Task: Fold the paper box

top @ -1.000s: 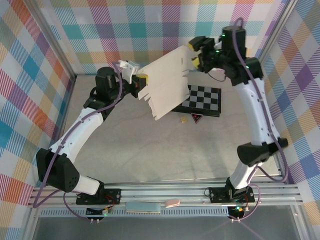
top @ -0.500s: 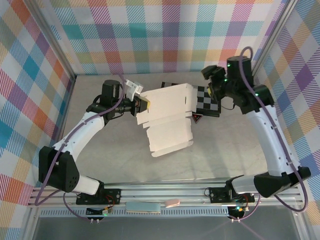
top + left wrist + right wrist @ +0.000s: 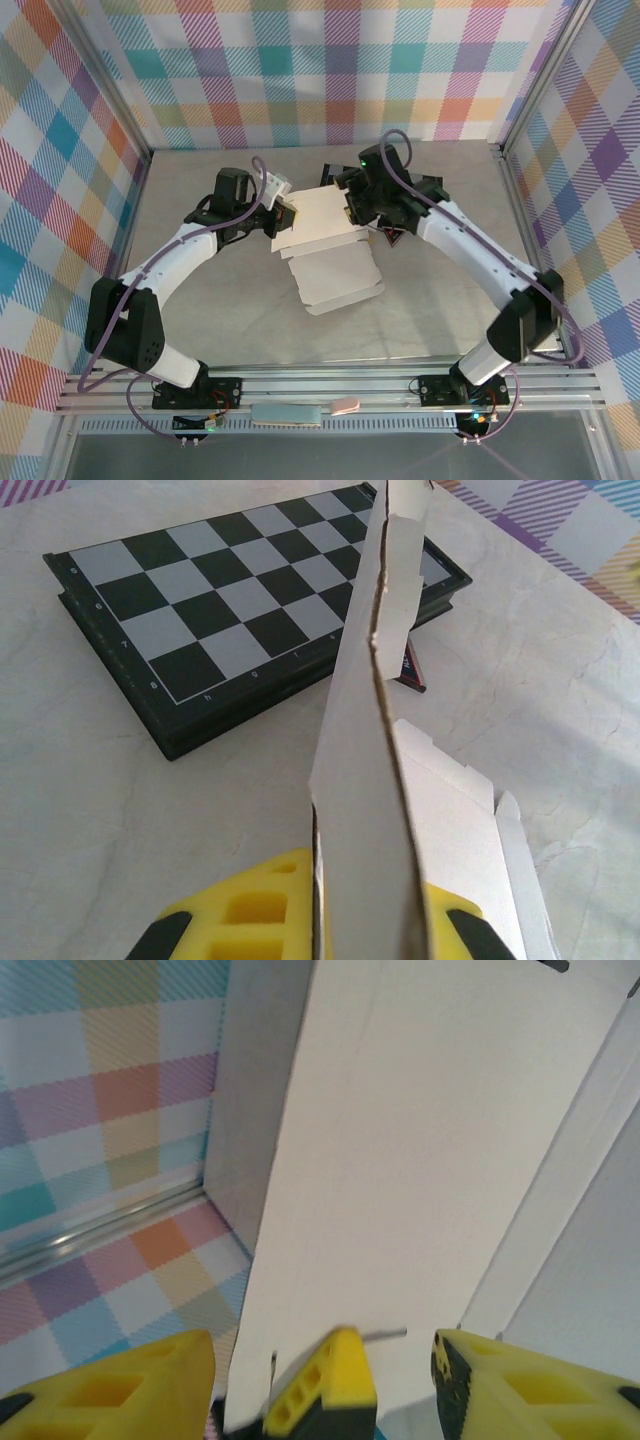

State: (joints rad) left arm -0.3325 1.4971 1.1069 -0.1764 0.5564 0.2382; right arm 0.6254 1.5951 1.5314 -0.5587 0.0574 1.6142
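Evidently mid-fold: the left gripper (image 3: 285, 213), clamped on the left edge of the paper box (image 3: 335, 262), props one panel up. The rest hangs down over the table (image 3: 200, 320), toward its near edge. The right gripper (image 3: 350, 207), jaws apart, meets the opposite edge, probably to crease it.

Three views, one high and two close, meeting at the paper box (image 3: 335, 255)

The top external camera sits above and behind the arm bases (image 3: 185, 378) at the near edge. It looks down and away over the whole counter (image 3: 230, 320) to the far plaid wall (image 3: 300, 70). The left wrist camera rides low behind the left end effector (image 3: 350, 920), very near, and faces right and far along the box's edge to the chessboard (image 3: 230, 610). The right wrist camera looks past the right end effector (image 3: 320, 1365) at the box's flat face from close in, with plaid wall on the left of its picture. All three views share the box.
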